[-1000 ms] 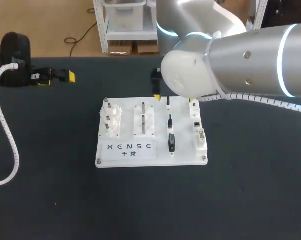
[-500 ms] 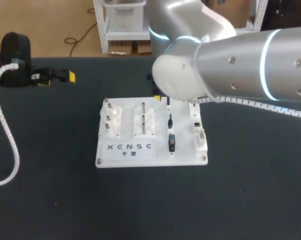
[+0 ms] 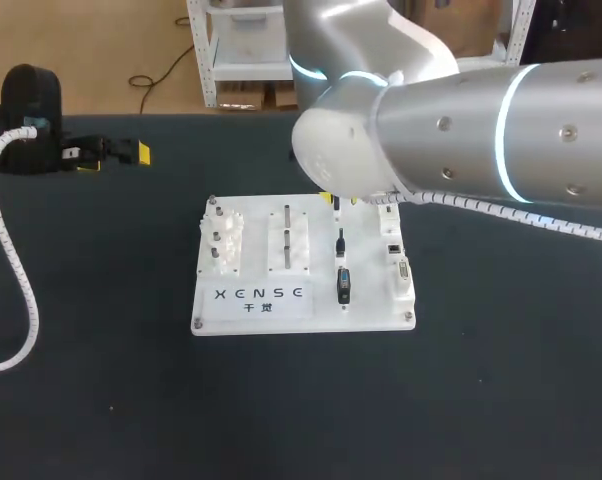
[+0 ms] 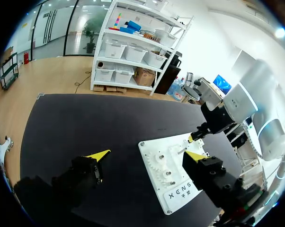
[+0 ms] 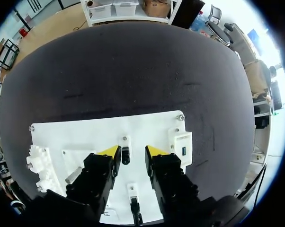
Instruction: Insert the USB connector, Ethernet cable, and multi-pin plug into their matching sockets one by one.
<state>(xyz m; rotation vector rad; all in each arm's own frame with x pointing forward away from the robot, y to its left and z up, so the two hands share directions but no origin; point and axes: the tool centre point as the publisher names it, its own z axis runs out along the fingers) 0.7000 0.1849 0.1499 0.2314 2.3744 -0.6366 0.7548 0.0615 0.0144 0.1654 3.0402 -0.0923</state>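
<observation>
Elbow of right arm (image 3: pixel 451 120) shifted left; jaws straddle USB connector (image 5: pixel 126 155).

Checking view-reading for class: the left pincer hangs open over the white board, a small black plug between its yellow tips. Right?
No: per the right wrist view, it is the right pincer that hangs open over the white board, the small black plug between its yellow tips.
</observation>
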